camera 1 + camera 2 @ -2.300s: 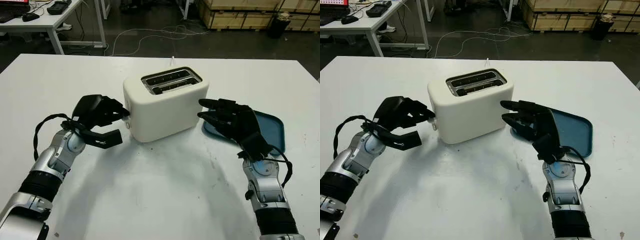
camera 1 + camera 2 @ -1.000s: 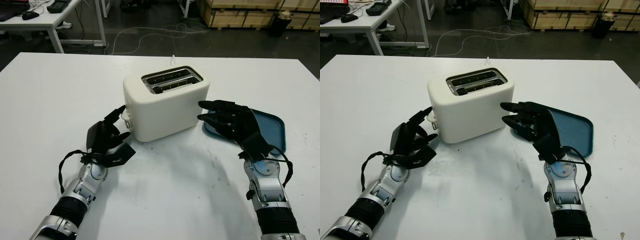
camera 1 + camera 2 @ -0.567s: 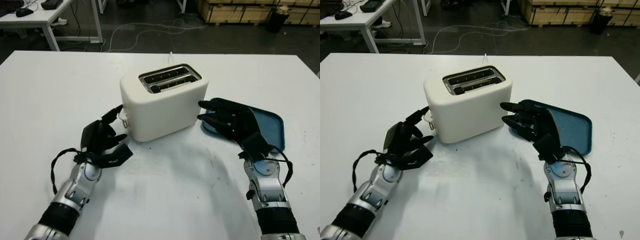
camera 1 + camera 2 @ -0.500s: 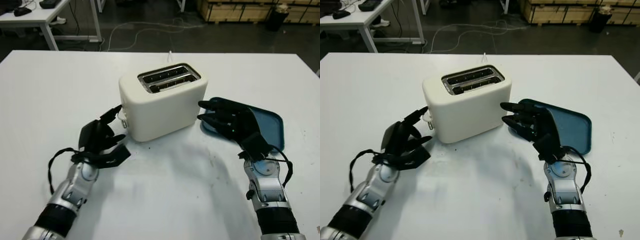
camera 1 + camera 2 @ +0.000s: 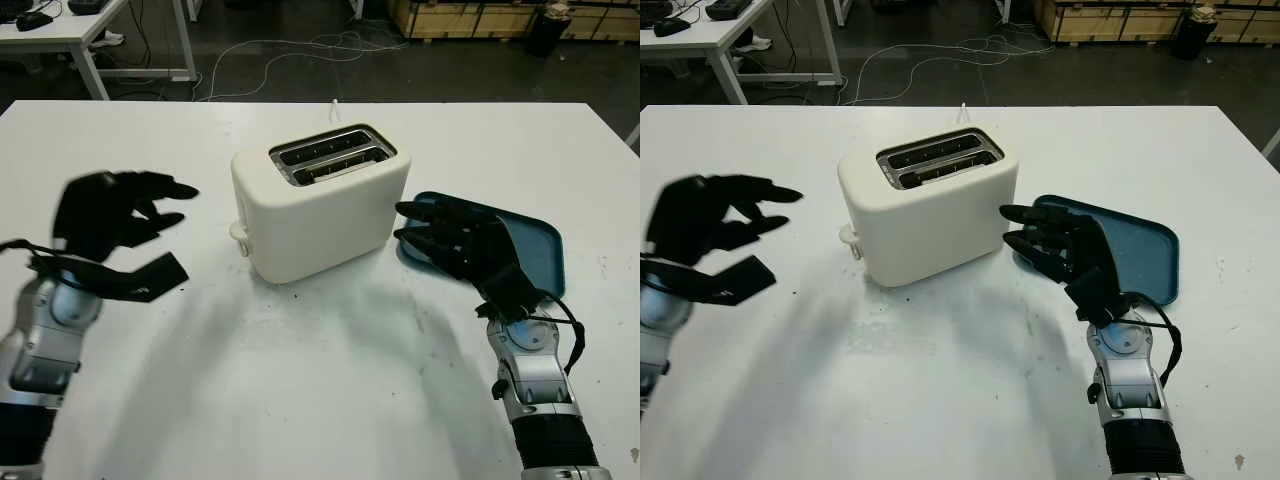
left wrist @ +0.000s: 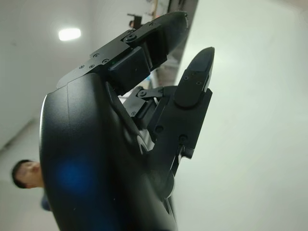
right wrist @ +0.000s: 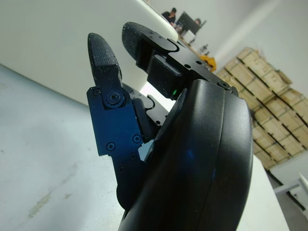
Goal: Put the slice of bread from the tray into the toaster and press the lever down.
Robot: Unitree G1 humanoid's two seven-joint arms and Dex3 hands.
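The white toaster (image 5: pixel 318 200) stands in the middle of the table, its two dark slots (image 5: pixel 328 155) facing up. Its lever knob (image 5: pixel 240 232) sits low on its left end. I cannot make out bread in the slots. A blue tray (image 5: pixel 535 255) lies to the right of the toaster with no bread visible on it. My left hand (image 5: pixel 165 225) is open and raised at the far left, well clear of the toaster. My right hand (image 5: pixel 420 230) is open beside the toaster's right end, over the tray's near corner; its fingers (image 7: pixel 103 57) point at the white toaster wall (image 7: pixel 57 43).
The white table (image 5: pixel 330 360) stretches wide around the toaster. The toaster's cord (image 5: pixel 335 103) runs off the far edge to the floor. Wooden crates (image 5: pixel 470 15) stand beyond at the back right, a desk (image 5: pixel 90 25) at the back left. A person (image 6: pixel 29 175) stands in the background.
My left hand has drawn back from the toaster's lever end and swung up and out to the left. The right hand has stayed where it was.
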